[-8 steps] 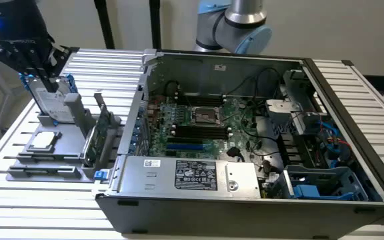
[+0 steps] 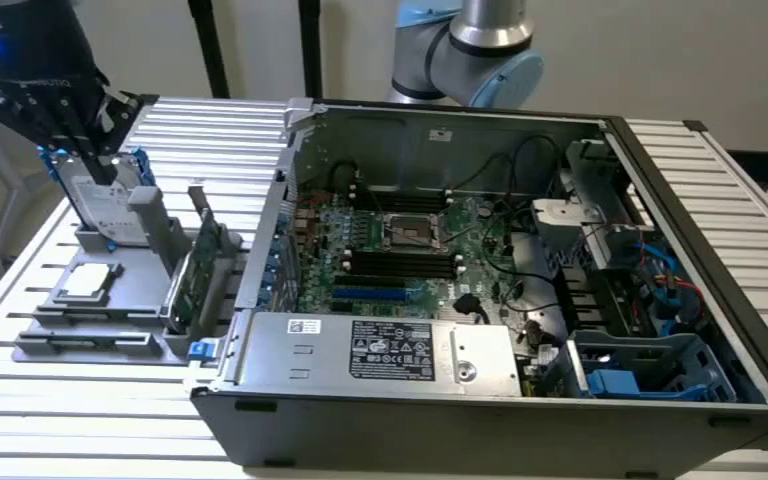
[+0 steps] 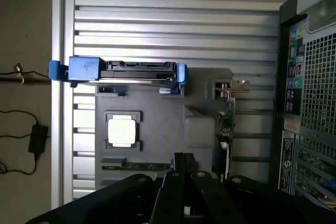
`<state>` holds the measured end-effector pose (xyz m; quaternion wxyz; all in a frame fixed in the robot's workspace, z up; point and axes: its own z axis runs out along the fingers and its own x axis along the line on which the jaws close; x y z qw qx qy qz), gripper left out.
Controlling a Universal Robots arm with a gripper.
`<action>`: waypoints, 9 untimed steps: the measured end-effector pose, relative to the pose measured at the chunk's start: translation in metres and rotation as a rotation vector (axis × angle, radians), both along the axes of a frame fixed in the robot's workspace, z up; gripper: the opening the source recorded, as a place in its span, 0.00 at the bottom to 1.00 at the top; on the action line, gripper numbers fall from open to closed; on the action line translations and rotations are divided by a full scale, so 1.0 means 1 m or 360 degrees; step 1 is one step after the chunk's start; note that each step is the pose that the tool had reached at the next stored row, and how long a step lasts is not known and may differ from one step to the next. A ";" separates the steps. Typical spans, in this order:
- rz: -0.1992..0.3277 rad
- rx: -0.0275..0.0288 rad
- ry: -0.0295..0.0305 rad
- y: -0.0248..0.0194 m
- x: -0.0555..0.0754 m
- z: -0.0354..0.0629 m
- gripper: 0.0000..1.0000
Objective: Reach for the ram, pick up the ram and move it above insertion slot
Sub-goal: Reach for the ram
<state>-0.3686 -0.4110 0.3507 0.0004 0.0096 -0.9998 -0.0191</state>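
The ram is a thin green stick lying flat along the front edge of the grey fixture, next to the silver processor. My gripper hangs high at the exterior view's far left, over the hard drive with blue rails. In the wrist view the gripper has its dark fingers drawn together with nothing between them, and the ram lies just beside their tips. Inside the open computer case, the dark memory slots sit on the motherboard beside the processor socket.
A green expansion card with a metal bracket stands upright in the fixture between the ram and the case wall. The power supply fills the case's near corner. Cables and a blue drive cage crowd the exterior view's right side.
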 end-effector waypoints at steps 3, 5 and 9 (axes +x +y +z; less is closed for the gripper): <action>0.0000 0.00000 0.00001 0.0000 0.000 0.0000 0.11; 0.0000 -0.00001 0.00002 -0.0001 0.000 0.0001 0.11; -0.0002 0.00001 0.00000 -0.0068 0.000 -0.0001 0.11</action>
